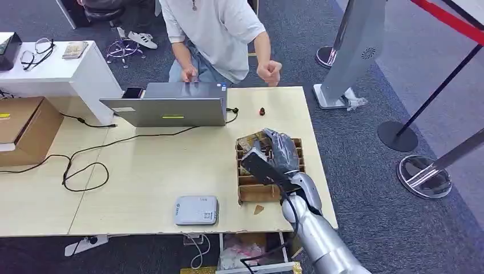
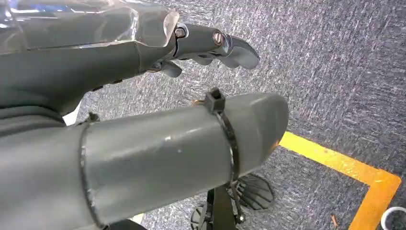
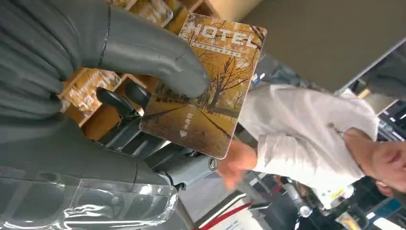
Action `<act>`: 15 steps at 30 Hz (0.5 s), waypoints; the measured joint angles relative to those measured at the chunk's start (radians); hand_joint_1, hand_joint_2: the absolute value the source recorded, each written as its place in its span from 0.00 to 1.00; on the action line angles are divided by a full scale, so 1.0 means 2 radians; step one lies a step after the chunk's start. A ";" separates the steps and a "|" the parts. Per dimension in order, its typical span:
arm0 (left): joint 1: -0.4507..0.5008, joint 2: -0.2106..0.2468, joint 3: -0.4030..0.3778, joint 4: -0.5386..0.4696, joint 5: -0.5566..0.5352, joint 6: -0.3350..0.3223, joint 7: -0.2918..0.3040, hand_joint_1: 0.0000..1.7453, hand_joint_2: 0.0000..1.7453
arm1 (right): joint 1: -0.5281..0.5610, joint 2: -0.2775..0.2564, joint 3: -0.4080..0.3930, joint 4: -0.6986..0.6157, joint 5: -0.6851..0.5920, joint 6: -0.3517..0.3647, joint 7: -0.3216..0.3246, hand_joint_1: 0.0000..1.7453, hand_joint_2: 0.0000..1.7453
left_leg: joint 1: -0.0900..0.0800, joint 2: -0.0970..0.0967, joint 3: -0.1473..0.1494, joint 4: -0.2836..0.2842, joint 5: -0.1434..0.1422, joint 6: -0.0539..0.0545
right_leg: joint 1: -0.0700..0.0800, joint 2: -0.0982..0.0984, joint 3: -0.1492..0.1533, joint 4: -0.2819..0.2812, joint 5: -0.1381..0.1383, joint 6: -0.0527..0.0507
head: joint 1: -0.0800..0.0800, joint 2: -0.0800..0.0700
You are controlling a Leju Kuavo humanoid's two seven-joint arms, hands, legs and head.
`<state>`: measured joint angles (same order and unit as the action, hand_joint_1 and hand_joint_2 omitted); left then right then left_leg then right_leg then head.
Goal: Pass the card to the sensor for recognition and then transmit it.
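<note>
Head view: the right hand (image 1: pixel 281 153) is raised over the slotted cardboard card holder (image 1: pixel 246 188) at the right end of the table (image 1: pixel 142 177), fingers curled in; the grey sensor (image 1: pixel 196 210) lies near the table's front edge, apart from the hand. A person (image 1: pixel 220 34) sits behind the laptop (image 1: pixel 171 108).

Left wrist view: the left hand (image 2: pixel 210 45) hangs over grey carpet (image 2: pixel 335 72), fingers loosely extended, grasping nothing.

Right wrist view: the right hand (image 3: pixel 110 96) pinches the card (image 3: pixel 206 91), printed "HOTEL" over autumn trees, between thumb (image 3: pixel 148 52) and fingers (image 3: pixel 119 100); the card stands clear of the holder.
</note>
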<state>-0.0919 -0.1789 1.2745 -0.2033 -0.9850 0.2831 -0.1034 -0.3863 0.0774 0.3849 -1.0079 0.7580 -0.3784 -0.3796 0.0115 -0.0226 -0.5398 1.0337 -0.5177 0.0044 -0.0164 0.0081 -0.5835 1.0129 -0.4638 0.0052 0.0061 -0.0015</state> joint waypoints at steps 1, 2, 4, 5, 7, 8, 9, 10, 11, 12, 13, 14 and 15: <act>0.000 0.000 0.000 0.000 -0.001 0.000 0.000 0.00 0.00 | 0.003 -0.002 0.003 -0.006 -0.002 0.002 0.000 1.00 1.00 | 0.000 0.000 0.000 0.000 0.000 0.000 | 0.000 0.000 0.000 0.000 0.000 0.000 | 0.000 0.000; 0.000 0.000 0.000 0.000 -0.001 0.000 0.000 0.00 0.00 | 0.005 -0.003 0.006 -0.010 -0.004 0.002 0.001 1.00 1.00 | 0.000 0.000 0.000 0.000 0.000 0.000 | 0.000 0.000 0.000 0.000 0.000 0.000 | 0.000 0.000; 0.000 0.000 0.000 0.000 -0.001 0.000 0.000 0.00 0.00 | 0.006 -0.005 0.009 -0.017 -0.007 0.005 0.002 1.00 1.00 | 0.000 0.000 0.000 0.000 0.000 0.000 | 0.000 0.000 0.000 0.000 0.000 0.000 | 0.000 0.000; 0.000 0.000 0.000 0.000 -0.001 0.000 0.000 0.00 0.00 | 0.007 -0.006 0.011 -0.019 -0.007 0.005 0.004 1.00 1.00 | 0.000 0.000 0.000 0.000 0.000 0.000 | 0.000 0.000 0.000 0.000 0.000 0.000 | 0.000 0.000; 0.000 0.000 0.000 0.000 -0.001 0.000 0.000 0.00 0.00 | 0.008 -0.008 0.014 -0.023 -0.007 0.006 0.005 1.00 1.00 | 0.000 0.000 0.000 0.000 0.000 0.000 | 0.000 0.000 0.000 0.000 0.000 0.000 | 0.000 0.000; 0.000 0.000 0.000 0.000 -0.001 0.000 0.000 0.00 0.00 | 0.009 -0.009 0.015 -0.024 -0.007 0.006 0.005 1.00 1.00 | 0.000 0.000 0.000 0.000 0.000 0.000 | 0.000 0.000 0.000 0.000 0.000 0.000 | 0.000 0.000; 0.000 0.000 0.000 0.000 -0.001 0.000 0.000 0.00 0.00 | 0.009 -0.009 0.017 -0.025 -0.007 0.006 0.005 1.00 1.00 | 0.000 0.000 0.000 0.000 0.000 0.000 | 0.000 0.000 0.000 0.000 0.000 0.000 | 0.000 0.000; 0.000 0.000 0.000 0.000 -0.001 0.000 0.000 0.00 0.00 | 0.010 -0.009 0.017 -0.027 -0.007 0.006 0.005 1.00 1.00 | 0.000 0.000 0.000 0.000 0.000 0.000 | 0.000 0.000 0.000 0.000 0.000 0.000 | 0.000 0.000; 0.000 0.000 0.000 0.000 -0.001 0.000 0.000 0.00 0.00 | 0.010 -0.010 0.018 -0.028 -0.007 0.006 0.005 1.00 1.00 | 0.000 0.000 0.000 0.000 0.000 0.000 | 0.000 0.000 0.000 0.000 0.000 0.000 | 0.000 0.000; 0.000 0.000 0.000 0.000 -0.001 0.000 0.000 0.00 0.00 | 0.010 -0.010 0.018 -0.028 -0.007 0.006 0.005 1.00 1.00 | 0.000 0.000 0.000 0.000 0.000 0.000 | 0.000 0.000 0.000 0.000 0.000 0.000 | 0.000 0.000; 0.000 0.000 0.000 0.000 -0.001 0.000 0.000 0.00 0.00 | 0.011 -0.010 0.018 -0.028 -0.007 0.006 0.005 1.00 1.00 | 0.000 0.000 0.000 0.000 0.000 0.000 | 0.000 0.000 0.000 0.000 0.000 0.000 | 0.000 0.000; 0.000 -0.001 0.000 0.000 -0.001 0.000 0.000 0.00 0.00 | 0.011 -0.011 0.018 -0.028 -0.007 0.006 0.005 1.00 1.00 | 0.000 0.000 0.000 0.000 0.000 0.000 | 0.000 0.000 0.000 0.000 0.000 0.000 | 0.000 0.000; 0.000 -0.001 0.000 0.000 -0.001 0.000 0.000 0.00 0.00 | 0.011 -0.011 0.018 -0.029 -0.007 0.006 0.005 1.00 1.00 | 0.000 0.000 0.000 0.000 0.000 0.000 | 0.000 0.000 0.000 0.000 0.000 0.000 | 0.000 0.000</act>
<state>-0.0920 -0.1804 1.2745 -0.2033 -0.9869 0.2831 -0.1030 -0.3648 0.0549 0.4212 -1.0651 0.7431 -0.3662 -0.3693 0.0115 -0.0222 -0.5396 1.0337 -0.5176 0.0044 -0.0164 0.0082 -0.5834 1.0129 -0.4636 0.0051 0.0061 -0.0015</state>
